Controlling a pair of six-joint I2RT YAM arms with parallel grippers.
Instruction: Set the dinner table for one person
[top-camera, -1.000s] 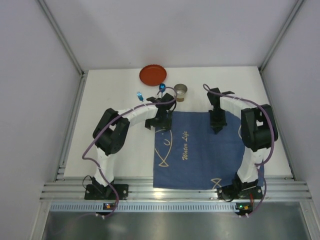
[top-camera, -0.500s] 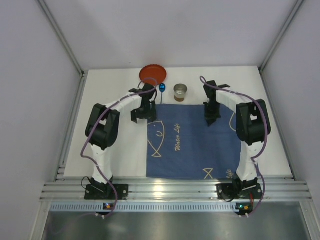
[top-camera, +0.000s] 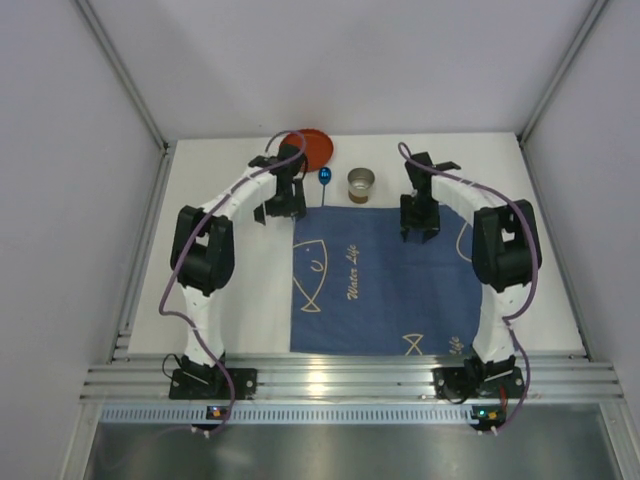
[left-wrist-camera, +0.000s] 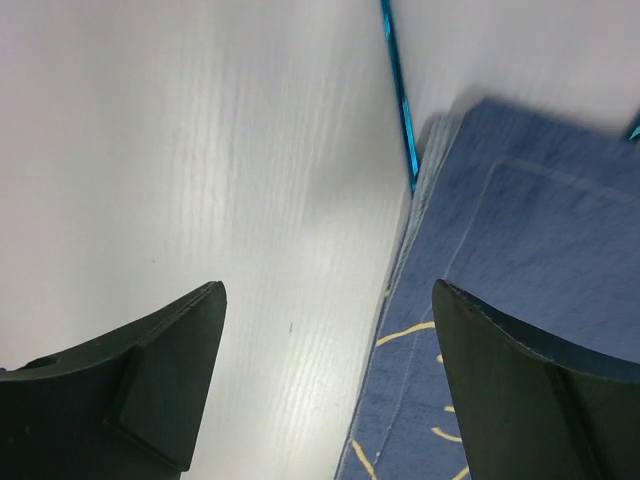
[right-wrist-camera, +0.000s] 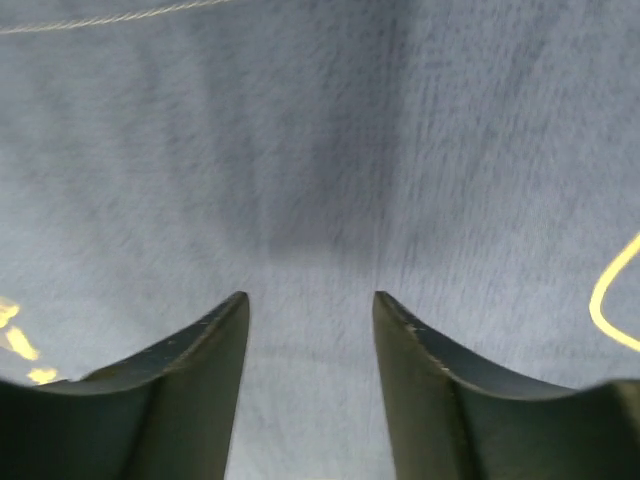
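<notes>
Fingers spread wide and empty, the left gripper hovers astride the left edge of a blue fish-print placemat, one finger over the cloth and the other over the bare white dinner table, with a blue spoon just beyond. The right gripper, its fingers also parted on nothing, hangs above the placemat's far right part. The table stretches past the cloth, carrying an orange plate and a small cup.
</notes>
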